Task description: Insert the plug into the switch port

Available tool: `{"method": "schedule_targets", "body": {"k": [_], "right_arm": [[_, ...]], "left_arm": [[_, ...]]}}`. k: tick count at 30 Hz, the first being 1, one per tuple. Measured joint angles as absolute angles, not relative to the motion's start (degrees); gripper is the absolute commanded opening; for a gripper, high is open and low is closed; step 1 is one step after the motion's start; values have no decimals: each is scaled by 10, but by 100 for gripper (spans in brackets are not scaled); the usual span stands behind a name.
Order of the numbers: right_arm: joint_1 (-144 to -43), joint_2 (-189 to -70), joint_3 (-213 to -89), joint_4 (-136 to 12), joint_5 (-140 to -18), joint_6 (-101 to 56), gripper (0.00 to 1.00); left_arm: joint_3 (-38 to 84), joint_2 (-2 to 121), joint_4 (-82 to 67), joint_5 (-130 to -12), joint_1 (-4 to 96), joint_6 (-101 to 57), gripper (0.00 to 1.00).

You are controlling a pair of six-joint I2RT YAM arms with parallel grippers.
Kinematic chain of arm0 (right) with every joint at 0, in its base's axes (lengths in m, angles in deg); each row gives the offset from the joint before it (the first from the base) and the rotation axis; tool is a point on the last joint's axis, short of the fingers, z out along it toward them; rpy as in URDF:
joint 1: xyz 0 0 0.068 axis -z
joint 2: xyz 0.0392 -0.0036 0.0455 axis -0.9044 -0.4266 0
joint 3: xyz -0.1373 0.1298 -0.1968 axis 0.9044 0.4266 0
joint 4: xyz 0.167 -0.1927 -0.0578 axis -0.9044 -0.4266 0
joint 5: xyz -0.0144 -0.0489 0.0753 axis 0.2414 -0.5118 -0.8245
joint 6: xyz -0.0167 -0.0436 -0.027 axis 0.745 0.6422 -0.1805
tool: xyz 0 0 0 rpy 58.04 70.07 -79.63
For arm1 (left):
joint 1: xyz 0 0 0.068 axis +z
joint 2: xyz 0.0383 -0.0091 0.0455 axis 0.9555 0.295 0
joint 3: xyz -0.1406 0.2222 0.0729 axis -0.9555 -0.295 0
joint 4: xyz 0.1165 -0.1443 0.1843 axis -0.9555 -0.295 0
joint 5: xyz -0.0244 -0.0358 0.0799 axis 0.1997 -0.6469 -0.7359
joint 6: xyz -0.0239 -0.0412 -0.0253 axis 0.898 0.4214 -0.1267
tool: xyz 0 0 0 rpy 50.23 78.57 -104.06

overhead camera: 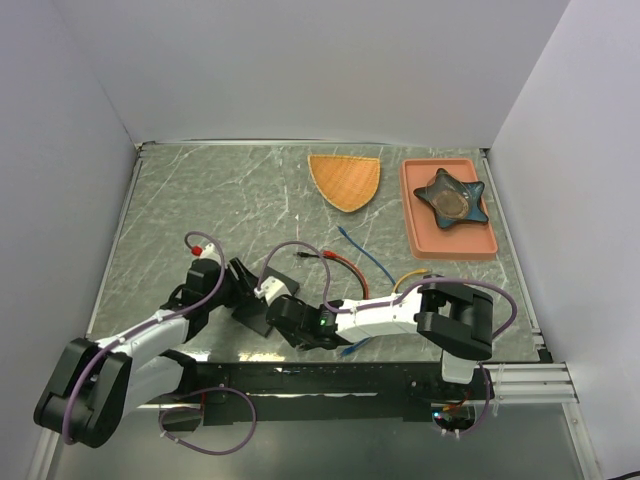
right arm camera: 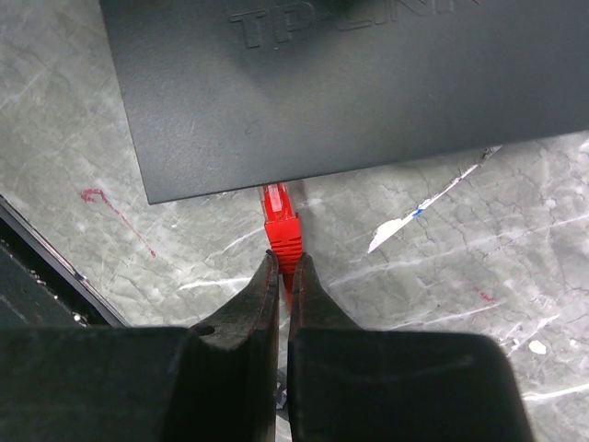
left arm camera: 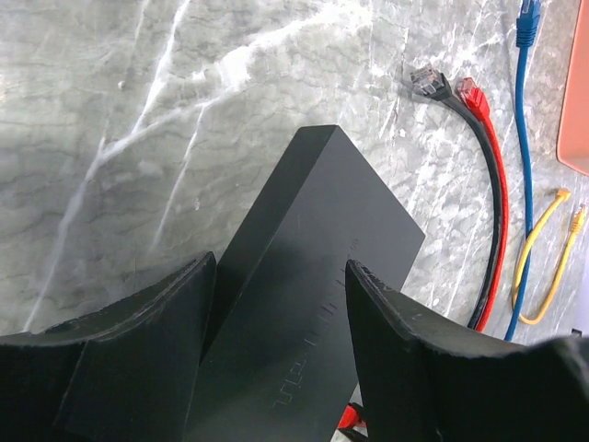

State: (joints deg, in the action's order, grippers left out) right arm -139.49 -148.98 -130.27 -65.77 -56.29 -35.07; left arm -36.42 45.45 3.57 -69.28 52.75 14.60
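Note:
The flat matte-black switch box [left arm camera: 313,239] lies at my left gripper's [left arm camera: 281,267] fingers, one beside a long side and the other over its top face. In the top view the box [overhead camera: 256,312] sits near the table's front, with the left gripper [overhead camera: 238,282] on it. My right gripper [right arm camera: 283,262] is shut on the red plug [right arm camera: 281,226] by its ribbed boot. The plug's tip meets the near edge of the box [right arm camera: 304,83] and disappears beneath it. The switch port itself is hidden on that edge. In the top view the right gripper [overhead camera: 288,318] is just right of the box.
A black cable [left arm camera: 497,203], a red cable [left arm camera: 488,147], a blue cable [left arm camera: 523,138] and a yellow cable [left arm camera: 552,239] lie loose to the right of the box. An orange tray [overhead camera: 420,235] holding a dark star-shaped dish [overhead camera: 452,196] and an orange fan-shaped piece [overhead camera: 345,180] lie at the back.

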Motion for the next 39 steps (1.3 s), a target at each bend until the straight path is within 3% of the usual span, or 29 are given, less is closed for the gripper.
{"method": "schedule_targets", "body": {"k": [39], "right_arm": [[-1367,-1483,-1265,-581,-623,-339,0]], "left_arm": [[-406,429,91,-792,485,202,63]]}}
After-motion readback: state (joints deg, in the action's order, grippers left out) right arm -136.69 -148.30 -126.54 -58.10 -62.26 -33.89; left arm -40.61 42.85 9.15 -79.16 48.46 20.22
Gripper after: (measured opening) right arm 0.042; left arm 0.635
